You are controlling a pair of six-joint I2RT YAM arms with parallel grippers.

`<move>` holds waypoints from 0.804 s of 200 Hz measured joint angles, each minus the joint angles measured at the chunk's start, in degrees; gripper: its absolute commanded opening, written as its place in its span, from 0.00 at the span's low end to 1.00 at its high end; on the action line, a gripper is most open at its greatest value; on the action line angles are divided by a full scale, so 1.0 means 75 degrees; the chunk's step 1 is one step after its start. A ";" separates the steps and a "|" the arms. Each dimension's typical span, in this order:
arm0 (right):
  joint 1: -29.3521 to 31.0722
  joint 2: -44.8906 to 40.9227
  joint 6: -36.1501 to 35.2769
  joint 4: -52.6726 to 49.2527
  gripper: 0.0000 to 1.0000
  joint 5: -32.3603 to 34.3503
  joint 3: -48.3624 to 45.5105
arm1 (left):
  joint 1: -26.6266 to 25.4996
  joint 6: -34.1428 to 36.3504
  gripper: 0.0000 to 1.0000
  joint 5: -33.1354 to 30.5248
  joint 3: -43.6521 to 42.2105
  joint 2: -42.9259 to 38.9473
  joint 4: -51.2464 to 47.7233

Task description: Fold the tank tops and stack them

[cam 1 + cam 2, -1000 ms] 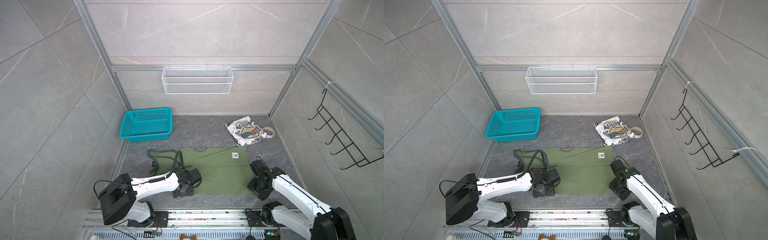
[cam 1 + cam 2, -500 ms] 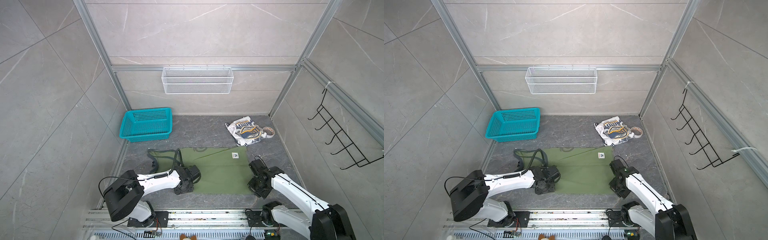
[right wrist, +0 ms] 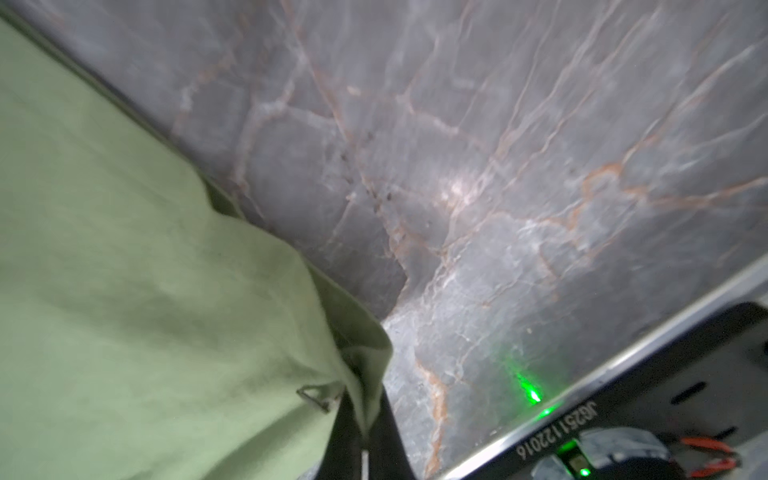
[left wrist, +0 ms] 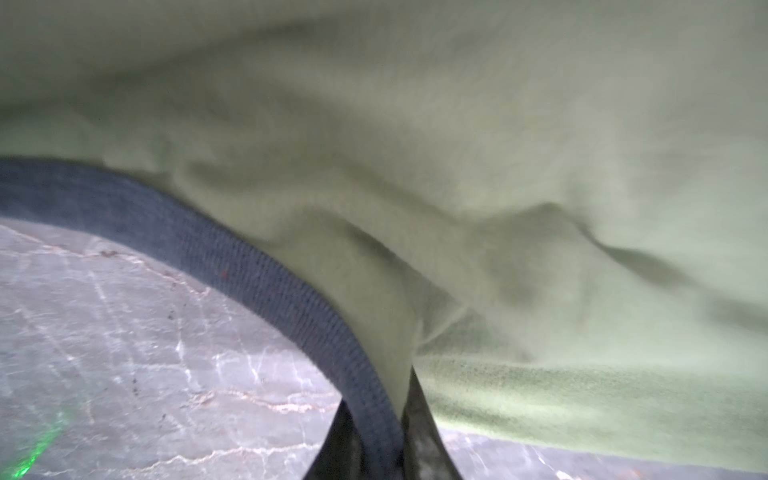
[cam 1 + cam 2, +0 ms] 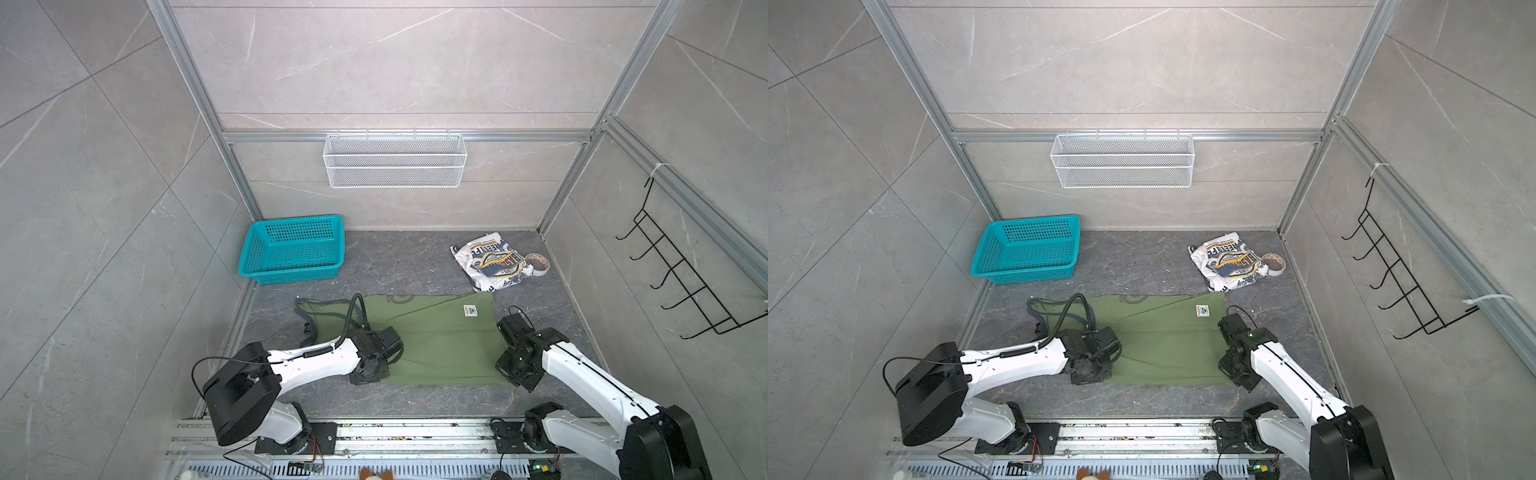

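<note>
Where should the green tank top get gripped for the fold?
Along its near edge, from the robot's side: the green tank top lies flat, long side facing the arms. The left gripper pinches the armhole trim, the right gripper the hem corner.

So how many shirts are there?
2. The green tank top lies spread out at the front. The white tank top sits folded up at the back right, beside a tape roll. None seems hidden.
</note>
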 measured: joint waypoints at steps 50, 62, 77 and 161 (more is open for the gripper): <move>0.0012 0.0329 -0.0717 -0.0131 0.01 0.0487 0.1099 | 0.0321 0.0146 0.04 -0.0087 0.0647 -0.0303 -0.0224; 0.0012 0.0761 -0.0973 -0.0073 0.01 0.0513 0.1419 | 0.0554 0.0256 0.04 -0.0082 0.0874 -0.0166 -0.0207; 0.0012 0.1276 -0.1236 0.0096 0.01 0.0548 0.1757 | 0.0886 0.0420 0.04 -0.0052 0.1084 0.0073 -0.0154; 0.0003 0.2911 -0.2197 0.1000 0.04 0.0702 0.2649 | 0.2331 0.1241 0.17 0.0589 0.1644 0.1317 0.0440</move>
